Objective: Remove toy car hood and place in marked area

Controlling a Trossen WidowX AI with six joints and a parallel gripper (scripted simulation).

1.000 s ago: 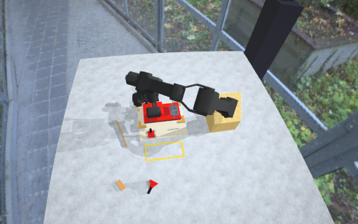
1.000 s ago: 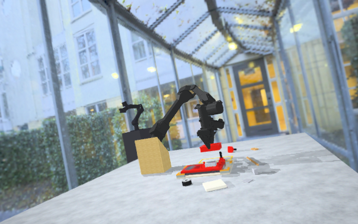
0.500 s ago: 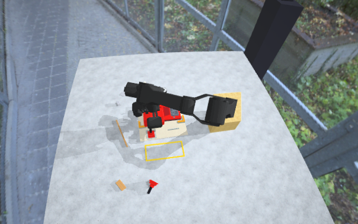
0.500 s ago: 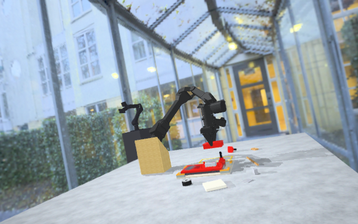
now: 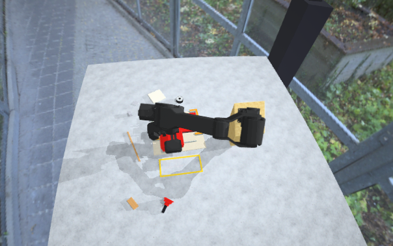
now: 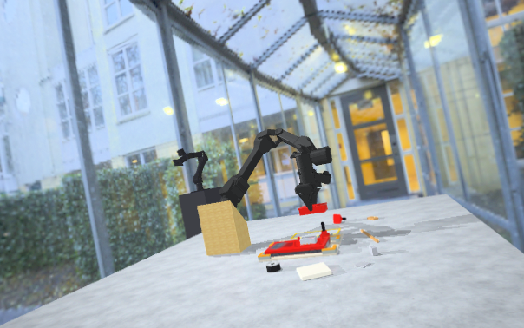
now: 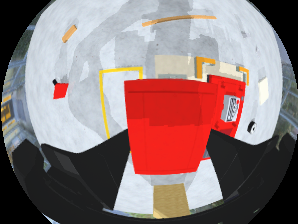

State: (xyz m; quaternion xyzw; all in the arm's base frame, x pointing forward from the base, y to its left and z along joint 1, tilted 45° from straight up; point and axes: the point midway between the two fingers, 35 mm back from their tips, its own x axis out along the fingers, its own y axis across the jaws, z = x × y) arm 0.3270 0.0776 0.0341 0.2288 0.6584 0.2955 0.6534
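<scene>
1 gripper (image 5: 173, 146) (image 6: 311, 207) (image 7: 169, 132) — clamped on 1 red hood (image 5: 162, 142) (image 6: 318, 208) (image 7: 170, 125); 1 yellow outline (image 5: 181, 175) (image 7: 104, 102) below.

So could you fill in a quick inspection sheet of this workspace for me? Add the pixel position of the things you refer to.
Surface: pale, mottled table top (image 5: 260, 195) (image 6: 173, 295), shadows across it.
Job's things: red hood (image 5: 162, 140) (image 6: 318, 209) (image 7: 167, 130), raised clear of the toy car (image 6: 291, 248) (image 7: 226, 86); yellow marked area (image 5: 181, 157) (image 7: 102, 100) with no hood set down.
Clutter: black wheel (image 5: 179, 99) (image 6: 273, 267) (image 7: 252, 127), cream block (image 5: 157, 95) (image 6: 314, 272) (image 7: 263, 91), orange stick (image 5: 133, 146) (image 6: 370, 235) (image 7: 179, 19).
Gripper: jaws shut on the hood.
Cables: nothing seen.
Surroundings: glazed walkway, hedge, door.
</scene>
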